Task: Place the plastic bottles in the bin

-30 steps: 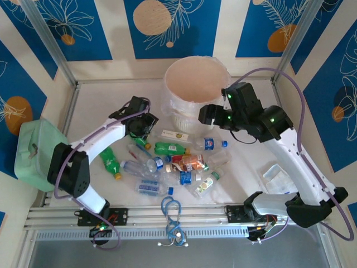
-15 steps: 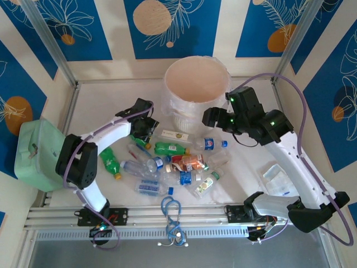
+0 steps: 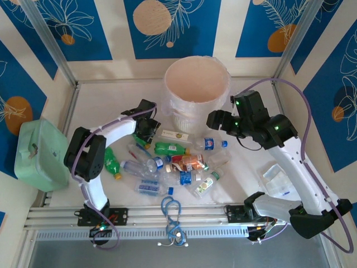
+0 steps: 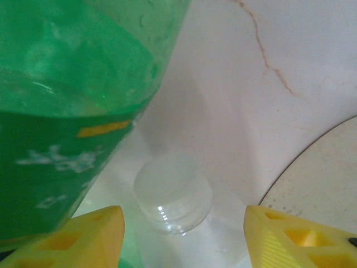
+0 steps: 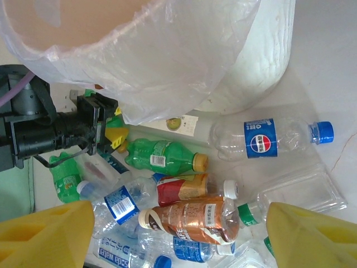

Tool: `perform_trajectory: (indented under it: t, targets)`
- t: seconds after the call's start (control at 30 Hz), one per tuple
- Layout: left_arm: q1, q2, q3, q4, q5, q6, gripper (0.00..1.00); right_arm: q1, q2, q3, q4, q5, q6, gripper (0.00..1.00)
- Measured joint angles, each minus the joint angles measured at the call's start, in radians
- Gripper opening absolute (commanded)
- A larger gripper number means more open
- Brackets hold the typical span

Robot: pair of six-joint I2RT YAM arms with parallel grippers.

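Because the left gripper [image 4: 181, 231] straddles, jaws parted and empty, a clear round plastic bottle end [image 4: 173, 192] with a green plastic bottle [image 4: 67, 100] crowding one finger, near the round beige bag-lined bin [image 3: 187, 118], while the right gripper [image 3: 213, 119] gapes empty, closing could pinch both or squirt one sideways.

White table [image 3: 103, 97] carries the bin [image 3: 187, 118] and scattered plastic bottles [image 3: 167, 148].

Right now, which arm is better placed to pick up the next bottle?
Left, probably. The left gripper is low, jaws open, with a green bottle right beside them. The right gripper hangs open higher up beside the bin.
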Motion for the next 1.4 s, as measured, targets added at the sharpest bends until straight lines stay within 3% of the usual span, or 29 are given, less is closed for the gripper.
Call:
perform_trajectory:
  t: [0.73, 1.2, 1.4]
  targets:
    - [0.000, 0.064, 0.033, -0.017, -0.008, -0.024, 0.52, -0.032, -0.006, 0.000, 0.000, -0.020, 0.000, 0.81]
    - [0.000, 0.085, 0.042, -0.013, -0.010, -0.029, 0.38, -0.057, -0.019, -0.013, 0.000, -0.028, 0.000, 0.80]
    - [0.000, 0.061, 0.044, -0.022, -0.011, -0.024, 0.36, -0.058, -0.027, -0.015, 0.000, -0.035, 0.000, 0.80]
